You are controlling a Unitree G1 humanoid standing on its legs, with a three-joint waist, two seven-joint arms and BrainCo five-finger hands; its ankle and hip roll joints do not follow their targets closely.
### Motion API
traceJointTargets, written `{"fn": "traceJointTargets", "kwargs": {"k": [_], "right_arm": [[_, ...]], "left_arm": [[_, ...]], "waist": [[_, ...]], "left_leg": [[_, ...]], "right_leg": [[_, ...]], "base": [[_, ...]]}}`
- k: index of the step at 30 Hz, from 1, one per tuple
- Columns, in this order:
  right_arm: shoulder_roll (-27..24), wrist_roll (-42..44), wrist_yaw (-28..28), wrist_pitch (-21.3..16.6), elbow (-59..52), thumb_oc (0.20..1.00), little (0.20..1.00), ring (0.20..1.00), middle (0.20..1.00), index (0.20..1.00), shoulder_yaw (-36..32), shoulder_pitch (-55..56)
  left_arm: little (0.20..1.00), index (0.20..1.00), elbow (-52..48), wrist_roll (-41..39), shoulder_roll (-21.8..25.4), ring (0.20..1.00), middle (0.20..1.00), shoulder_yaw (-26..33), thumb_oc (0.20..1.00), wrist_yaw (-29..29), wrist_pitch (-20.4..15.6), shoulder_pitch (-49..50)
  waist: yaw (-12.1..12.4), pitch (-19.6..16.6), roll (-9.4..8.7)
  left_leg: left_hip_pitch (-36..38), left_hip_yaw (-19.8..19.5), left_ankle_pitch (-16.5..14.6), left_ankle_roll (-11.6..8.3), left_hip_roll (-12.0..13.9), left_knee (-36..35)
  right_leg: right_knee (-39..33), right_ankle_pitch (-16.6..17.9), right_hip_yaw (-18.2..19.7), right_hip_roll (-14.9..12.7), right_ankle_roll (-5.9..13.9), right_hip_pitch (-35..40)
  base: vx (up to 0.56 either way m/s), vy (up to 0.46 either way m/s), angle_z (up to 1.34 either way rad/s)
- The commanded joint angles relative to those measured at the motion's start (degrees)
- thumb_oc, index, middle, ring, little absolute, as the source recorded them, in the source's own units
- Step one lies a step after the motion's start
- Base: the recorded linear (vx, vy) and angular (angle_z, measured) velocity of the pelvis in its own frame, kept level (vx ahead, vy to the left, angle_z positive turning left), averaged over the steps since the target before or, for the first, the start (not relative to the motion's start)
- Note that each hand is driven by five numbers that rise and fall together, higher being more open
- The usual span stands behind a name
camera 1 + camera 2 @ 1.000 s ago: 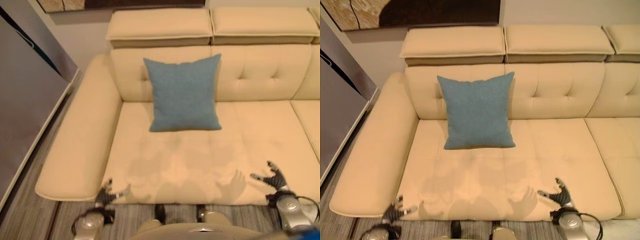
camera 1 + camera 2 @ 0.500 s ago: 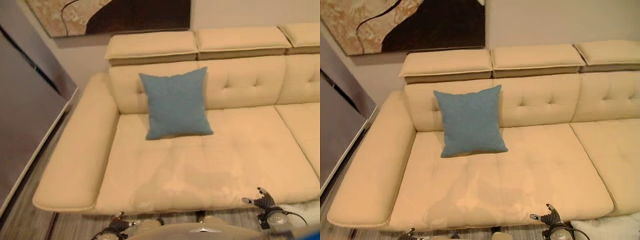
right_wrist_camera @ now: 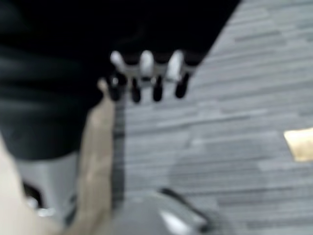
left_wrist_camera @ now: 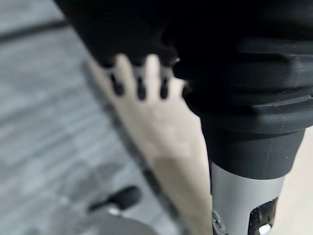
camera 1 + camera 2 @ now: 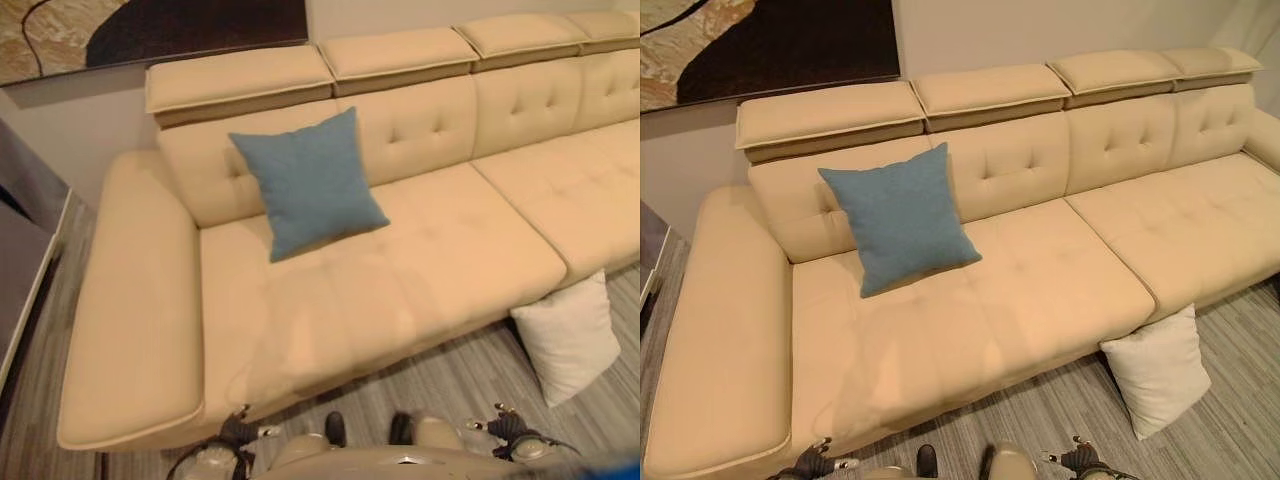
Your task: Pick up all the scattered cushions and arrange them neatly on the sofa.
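A blue cushion (image 5: 308,182) leans upright against the backrest of the cream sofa (image 5: 430,250), on its left seat. A white cushion (image 5: 568,334) stands on the floor, propped against the sofa's front at the right. My left hand (image 5: 240,431) hangs low at the bottom edge, near the sofa's front left corner, fingers relaxed and empty (image 4: 139,78). My right hand (image 5: 506,427) hangs at the bottom right over the floor, a short way in front of the white cushion, fingers straight and empty (image 3: 146,73).
A dark framed picture (image 5: 760,45) hangs on the wall behind the sofa. A grey cabinet (image 5: 20,250) stands to the left of the armrest. Grey striped floor (image 5: 1040,400) runs along the sofa's front.
The camera has pulled back and swung right, bringing the sofa's right seats and the white cushion into view. Both hands have dropped from the seat's front edge to hang low.
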Motion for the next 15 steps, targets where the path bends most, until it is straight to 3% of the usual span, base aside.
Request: {"fn": "traceJointTargets", "kwargs": {"k": [1, 2, 4, 8, 10, 12, 15], "right_arm": [[-2.5, -0.1, -1.2, -0.1, -1.4, 1.000, 1.000, 1.000, 1.000, 1.000, 0.4, 0.3], [-2.2, 0.5, -1.4, -0.3, -2.0, 1.000, 1.000, 1.000, 1.000, 1.000, 0.8, 0.0], [-2.1, 0.9, -1.5, -0.3, -2.2, 1.000, 1.000, 1.000, 1.000, 1.000, 0.8, 0.0], [-2.2, 3.4, -2.3, -0.8, -3.1, 1.000, 1.000, 1.000, 1.000, 1.000, 0.5, -0.4], [-2.3, 4.1, -2.7, -1.0, -3.5, 1.000, 1.000, 1.000, 1.000, 1.000, 0.6, -0.7], [-2.4, 4.1, -2.7, -0.9, -3.3, 1.000, 1.000, 1.000, 1.000, 1.000, 0.8, -0.7], [-2.6, 4.2, -2.3, -0.5, -1.9, 1.000, 1.000, 1.000, 1.000, 1.000, 0.6, -0.8]], "left_arm": [[1.000, 1.000, -0.5, 0.7, -0.1, 1.000, 1.000, 1.7, 1.000, 0.1, -0.6, -2.8], [1.000, 1.000, -0.4, 1.0, -0.2, 1.000, 1.000, 1.5, 1.000, 0.2, -0.7, -3.0], [1.000, 1.000, -0.4, 0.9, -0.4, 1.000, 1.000, 1.5, 1.000, 0.2, -0.7, -3.2], [1.000, 1.000, -0.3, 1.0, -1.1, 1.000, 1.000, -0.2, 1.000, 0.3, -0.5, -5.7], [1.000, 1.000, -0.4, 0.9, -1.6, 1.000, 1.000, -1.2, 1.000, 0.3, -0.5, -6.7], [1.000, 1.000, -0.4, 0.4, -2.2, 1.000, 1.000, -1.7, 1.000, 0.1, -0.5, -7.1], [1.000, 1.000, -0.6, -0.7, -3.3, 1.000, 1.000, -1.8, 1.000, -0.3, -0.5, -7.1]], "waist": [[4.0, 0.7, -1.92], [3.8, -0.1, -2.98], [3.7, -0.2, -3.11], [1.6, 1.6, -3.21], [1.2, 2.9, -3.18], [1.0, 3.5, -3.27], [1.0, 2.7, -2.96]], "left_leg": [[1.1, -3.4, -2.1, -4.74, 0.0, 1.9], [0.2, -2.4, -1.3, -5.54, 0.4, 1.7], [-0.7, -2.1, -1.0, -5.90, 0.9, 2.4], [-5.2, -1.9, 1.1, -8.22, 3.0, 6.6], [-6.0, -5.3, 0.5, -8.73, 2.4, 8.4], [-4.8, -10.4, -1.9, -8.52, 0.0, 9.9], [-1.1, -17.7, -5.2, -7.75, -3.4, 12.3]], "right_leg": [[-16.4, 8.1, -6.3, -2.8, 0.75, 11.2], [-21.0, 6.7, -5.0, -1.1, 1.13, 12.5], [-22.4, 6.6, -4.1, -0.2, 1.03, 12.2], [-25.4, 6.9, -2.5, 2.0, -0.23, 11.4], [-25.2, 7.5, -1.7, 2.2, -0.82, 10.5], [-25.0, 8.7, 0.1, 2.5, -1.03, 9.4], [-25.2, 11.3, 5.5, 3.6, -0.78, 7.1]], "base": [[-0.34, -0.287, -1.04], [-0.12, -0.192, -1.37], [-0.11, -0.145, -1.15], [-0.21, -0.121, -0.21], [-0.19, -0.018, -0.38], [-0.19, 0.004, -0.45], [-0.15, 0.088, -0.74]]}}
